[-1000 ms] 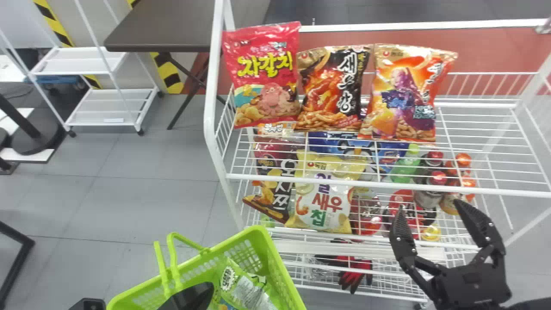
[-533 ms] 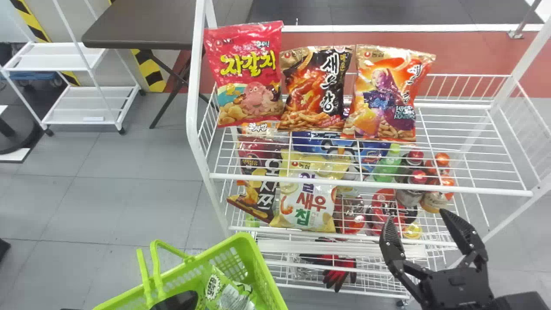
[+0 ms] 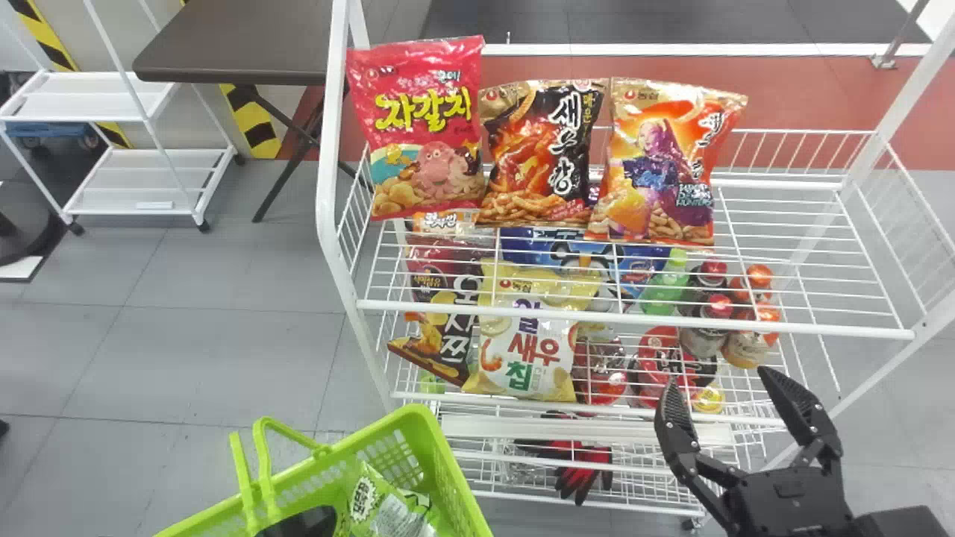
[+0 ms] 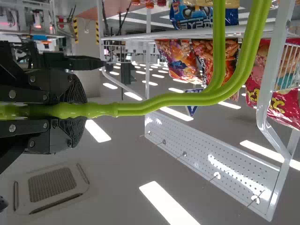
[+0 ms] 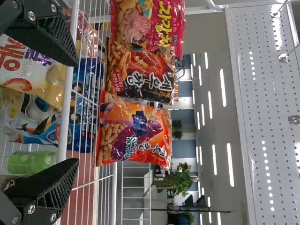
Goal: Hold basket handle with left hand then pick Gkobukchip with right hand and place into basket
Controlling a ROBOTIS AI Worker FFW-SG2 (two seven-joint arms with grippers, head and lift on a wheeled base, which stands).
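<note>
Lime-green slotted basket (image 3: 450, 464), partly filled, is held by its raised handle (image 4: 178, 99), near rack's (image 3: 634, 318) near-left corner.

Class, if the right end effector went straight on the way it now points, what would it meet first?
The right end effector would probably meet the front rail of the upper shelf first, though depth is unclear and it might pass under.

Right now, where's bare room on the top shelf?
The top shelf is bare between the orange bag and the right side rail. The left is crowded by the red bag and black bag, the shelf below by snacks and bottles.
</note>
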